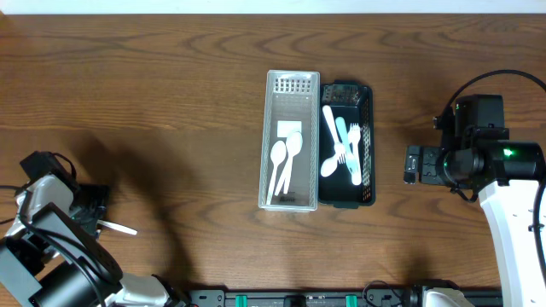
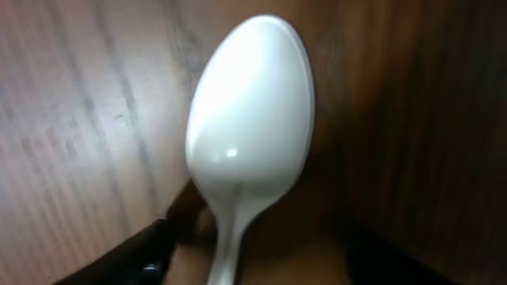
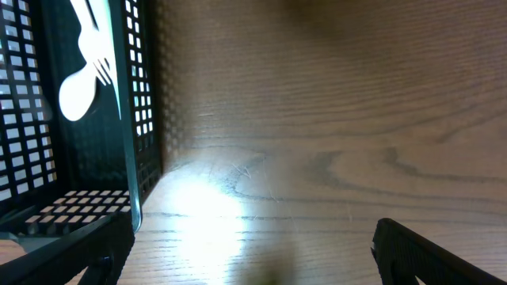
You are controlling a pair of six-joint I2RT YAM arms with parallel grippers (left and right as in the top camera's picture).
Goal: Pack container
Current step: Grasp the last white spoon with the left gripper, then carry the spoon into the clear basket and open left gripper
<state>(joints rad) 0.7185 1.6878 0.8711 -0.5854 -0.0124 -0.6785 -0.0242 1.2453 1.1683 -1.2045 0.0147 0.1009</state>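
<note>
A clear container [image 1: 290, 85] stands mid-table with two white spoons [image 1: 286, 162] lying in it. Beside it on the right a black mesh basket [image 1: 367, 145] holds white and light-blue utensils [image 1: 341, 149]. My left gripper [image 1: 98, 213] is at the table's lower left, closing on a white spoon [image 1: 121, 228]. In the left wrist view the spoon's bowl [image 2: 253, 134] fills the frame above the jaws [image 2: 238, 265]. My right gripper [image 1: 412, 165] is open and empty, just right of the basket. In the right wrist view its fingers [image 3: 253, 261] frame bare wood beside the basket wall [image 3: 142, 103].
A white fork [image 3: 87, 71] shows through the basket's open top in the right wrist view. The wooden table [image 1: 171, 102] extends left and right of the two containers. Cables run over the right arm [image 1: 503, 162].
</note>
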